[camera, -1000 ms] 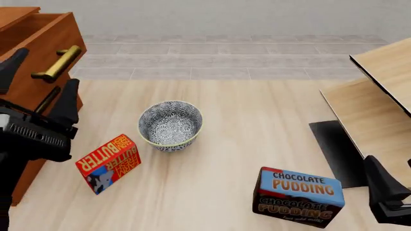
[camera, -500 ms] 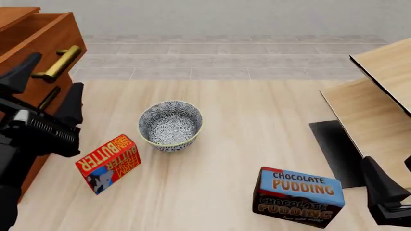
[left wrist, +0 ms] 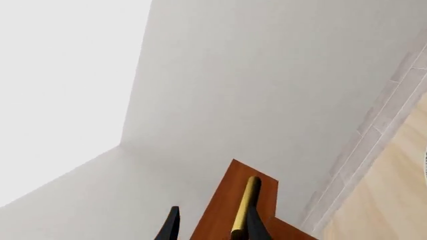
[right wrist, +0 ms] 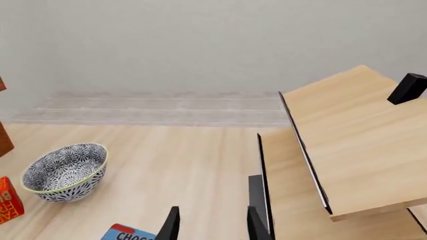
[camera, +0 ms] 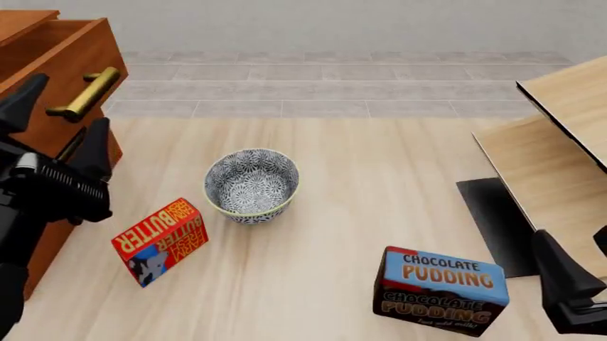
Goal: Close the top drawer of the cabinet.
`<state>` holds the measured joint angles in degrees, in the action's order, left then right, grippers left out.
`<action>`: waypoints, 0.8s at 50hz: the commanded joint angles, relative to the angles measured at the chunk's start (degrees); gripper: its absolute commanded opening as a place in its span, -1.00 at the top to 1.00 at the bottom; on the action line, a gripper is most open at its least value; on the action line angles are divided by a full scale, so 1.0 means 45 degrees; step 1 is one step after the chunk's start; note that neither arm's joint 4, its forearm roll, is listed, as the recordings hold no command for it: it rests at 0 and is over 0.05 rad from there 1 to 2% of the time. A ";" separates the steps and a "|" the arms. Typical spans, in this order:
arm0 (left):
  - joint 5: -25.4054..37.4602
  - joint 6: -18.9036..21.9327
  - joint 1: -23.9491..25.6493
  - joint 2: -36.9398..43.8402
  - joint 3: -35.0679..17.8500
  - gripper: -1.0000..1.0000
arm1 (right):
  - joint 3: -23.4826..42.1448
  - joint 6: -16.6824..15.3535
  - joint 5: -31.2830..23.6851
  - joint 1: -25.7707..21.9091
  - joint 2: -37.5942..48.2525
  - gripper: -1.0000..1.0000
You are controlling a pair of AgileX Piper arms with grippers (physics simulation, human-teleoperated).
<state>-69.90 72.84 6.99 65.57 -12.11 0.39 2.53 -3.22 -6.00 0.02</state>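
Note:
The cabinet (camera: 43, 241) stands at the far left of the front view, reddish-brown. Its top drawer (camera: 90, 53) is pulled out, with a brass bar handle (camera: 87, 92) on its front. My left gripper (camera: 59, 124) is open in front of the drawer front, just below the handle, one finger on each side of the front's face. In the left wrist view the handle (left wrist: 245, 205) and drawer front (left wrist: 223, 210) lie between the open fingertips (left wrist: 172, 227). My right gripper (camera: 581, 273) is open and empty at the bottom right, as also seen in its wrist view (right wrist: 212, 225).
A patterned bowl (camera: 251, 181) sits mid-table. A red butter box (camera: 161, 240) lies to its left near my left arm. A chocolate pudding box (camera: 441, 290) stands front right. A pale wooden shelf unit (camera: 559, 142) on a black base (camera: 488, 220) fills the right side.
My left gripper shifted slightly right, then back left toward the drawer front, staying open. The drawer has not visibly moved. The right arm is nearly still.

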 commanded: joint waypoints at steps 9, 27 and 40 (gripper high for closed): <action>-0.0001 0.0536 -0.0460 0.0391 -0.0300 -1.00 | 0.0016 0.0019 0.0011 -0.0359 -0.0003 -1.00; 0.0002 0.0858 -0.0553 0.0795 -0.0412 -1.00 | 0.0069 -0.0018 0.0007 -0.0444 -0.0003 -1.00; 0.0002 0.0871 -0.0772 0.1049 -0.0484 -1.00 | 0.0030 -0.0023 0.0049 -0.0467 -0.0003 -1.00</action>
<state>-69.89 76.49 4.10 69.46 -14.05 0.59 2.49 -3.11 -7.97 0.01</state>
